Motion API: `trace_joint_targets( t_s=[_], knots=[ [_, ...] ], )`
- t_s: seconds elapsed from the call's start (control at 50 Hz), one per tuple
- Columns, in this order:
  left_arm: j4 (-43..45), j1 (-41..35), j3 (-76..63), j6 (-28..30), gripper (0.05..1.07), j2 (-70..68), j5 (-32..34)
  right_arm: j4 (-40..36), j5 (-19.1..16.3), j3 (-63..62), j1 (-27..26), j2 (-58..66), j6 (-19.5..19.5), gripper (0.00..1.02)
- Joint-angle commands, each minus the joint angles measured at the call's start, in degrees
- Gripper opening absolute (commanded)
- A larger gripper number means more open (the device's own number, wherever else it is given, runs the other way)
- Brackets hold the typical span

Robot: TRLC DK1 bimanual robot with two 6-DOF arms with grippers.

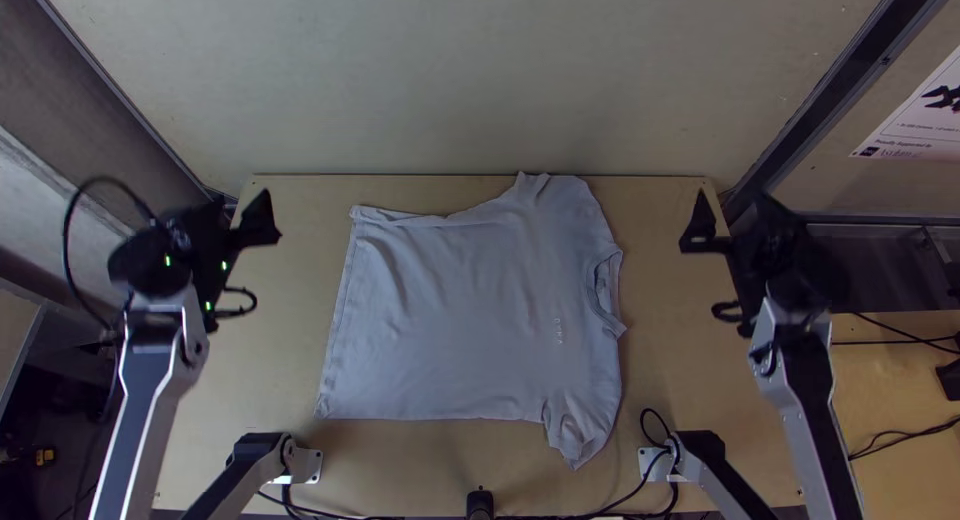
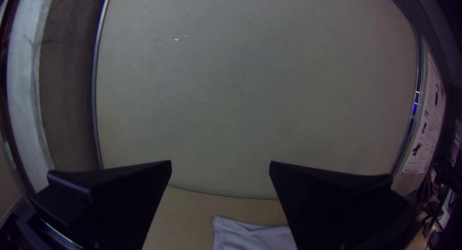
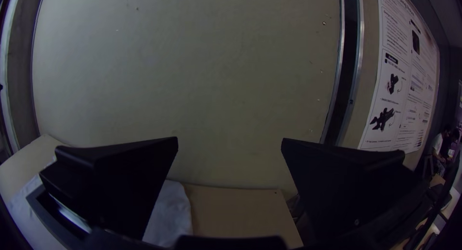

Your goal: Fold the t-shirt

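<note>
Can see small pale print [image 1: 558,330] on the spread light-grey cloth t-shirt [image 1: 455,315]; find black, flat-fingered left gripper [image 1: 240,199] and right gripper [image 1: 733,197] wide open, empty.

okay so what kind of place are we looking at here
Probably a robotics workspace or test booth: a t-shirt lies spread on a wooden table, a robot arm stands at either side, and a printed poster hangs nearby.

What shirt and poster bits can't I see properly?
Underside of the shirt: top view, hidden against the table.
Much of the shirt: left wrist view, cut off by the bottom edge.
More shirt: right wrist view, behind a black finger.
Chest print: top view, too small.
Part of the poster: top view, cut off by the right edge.
</note>
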Motion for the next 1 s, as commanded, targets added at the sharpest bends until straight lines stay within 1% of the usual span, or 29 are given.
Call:
trace_joint_targets(
  t_s=[0.0, 0.06, 0.1, 0.16, 0.24, 0.32, 0.42, 0.5, 0.58, 0.64, 0.72, 0.86, 0.98],
  knots=[
    [-0.98, -0.32, 8.02, 0.49, 1.03, 6.71, 0.37, -0.17, 0.71, 6.89, 0.44, 6.44, 1.58, 0.98],
    [-1.06, -0.67, 11.62, 0.32, 1.03, 10.05, 0.37, -1.23, 0.71, 10.85, 0.44, 10.31, 2.37, 0.98],
    [-2.73, -0.67, 13.99, 0.32, 1.03, 12.07, 0.37, -2.72, 0.71, 13.75, 0.62, 12.77, 2.72, 0.98],
    [-4.23, -0.58, 17.42, 0.05, 1.03, 15.23, 0.28, -4.74, 0.71, 17.97, 0.71, 16.55, 4.31, 0.98],
    [-7.48, -0.67, 21.9, -0.39, 1.03, 19.37, 0.28, -10.11, 0.71, 24.91, 1.24, 22.26, 6.33, 0.99],
    [-10.73, -0.67, 25.51, -1.53, 1.03, 22.97, 0.37, -15.64, 0.71, 31.24, 1.5, 27.8, 9.14, 0.98],
    [-13.98, -1.2, 28.58, -2.76, 1.03, 26.84, 0.37, -19.42, 0.63, 36.42, 2.03, 33.25, 12.04, 0.98],
    [-15.65, -2.08, 29.55, -2.76, 0.99, 29.3, 1.95, -19.86, 0.54, 38.09, 2.91, 35.8, 13.45, 0.98],
    [-18.38, -2.34, 31.04, -3.11, 0.96, 32.64, 3.62, -20.39, 0.45, 39.23, 3.96, 38.34, 13.97, 0.99],
    [-19.08, -2.87, 31.31, -3.11, 0.96, 34.66, 3.71, -21.0, 0.45, 39.94, 4.58, 40.19, 14.33, 0.98],
    [-19.34, -3.75, 31.22, -3.11, 0.96, 36.94, 4.59, -22.85, 0.45, 41.34, 5.1, 42.3, 16.0, 0.99],
    [-20.84, -5.24, 31.13, -2.58, 0.96, 41.07, 4.59, -26.01, -0.17, 43.1, 5.28, 45.9, 20.83, 0.99],
    [-21.72, -6.3, 31.48, -2.67, 0.96, 44.94, 4.59, -26.63, -1.22, 43.45, 5.37, 48.8, 21.53, 0.98]
  ],
)
